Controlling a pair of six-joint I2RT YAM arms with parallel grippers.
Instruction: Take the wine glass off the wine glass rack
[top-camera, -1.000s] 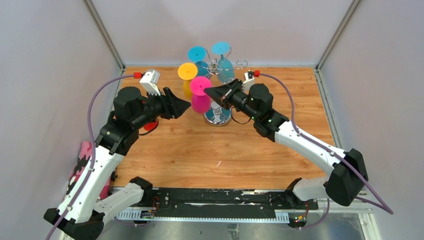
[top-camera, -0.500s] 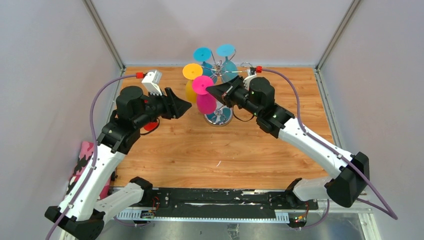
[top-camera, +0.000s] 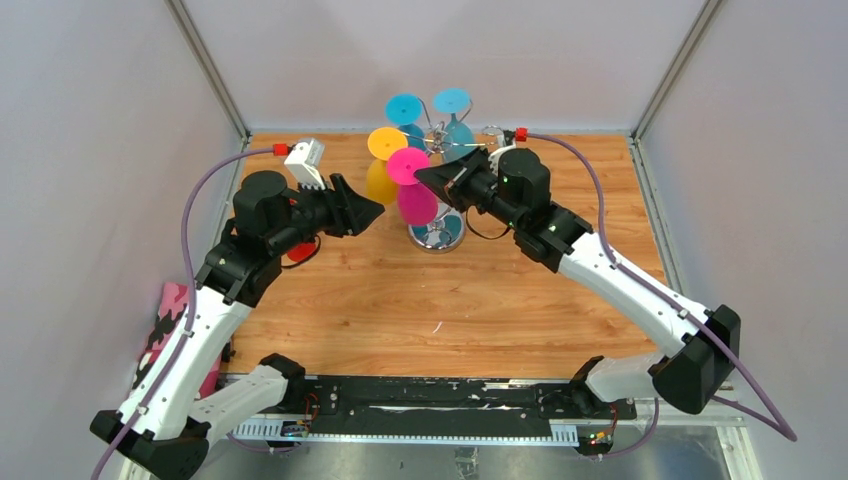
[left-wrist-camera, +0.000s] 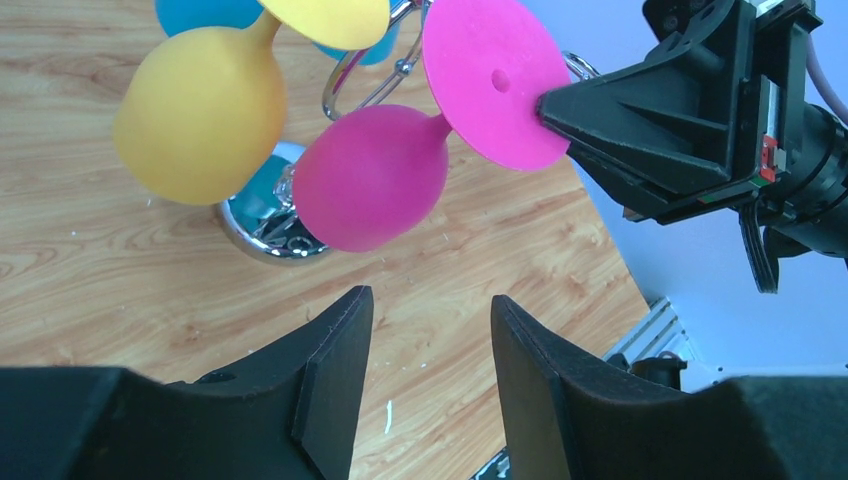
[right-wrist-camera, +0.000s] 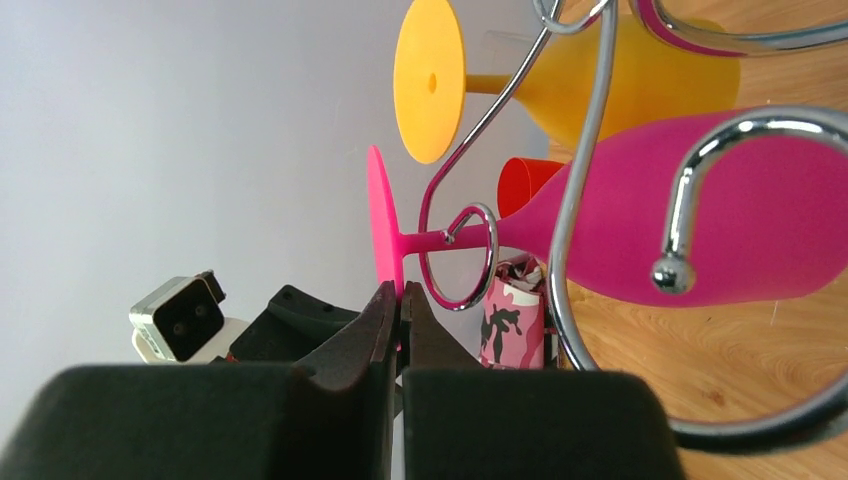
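The yellow glass (top-camera: 379, 182) is crowding the pink wine glass (top-camera: 417, 203) from the far left, the right pincer (top-camera: 420, 177) is blocking its foot, and bare counter (top-camera: 400, 300) is lying open nearer.

Nothing readable from any of my cams, no text, labels, brands or numbers on anything here.

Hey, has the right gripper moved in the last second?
Yes. The right gripper has shifted slightly toward the back of the table, farther from the round base of the wine glass rack.
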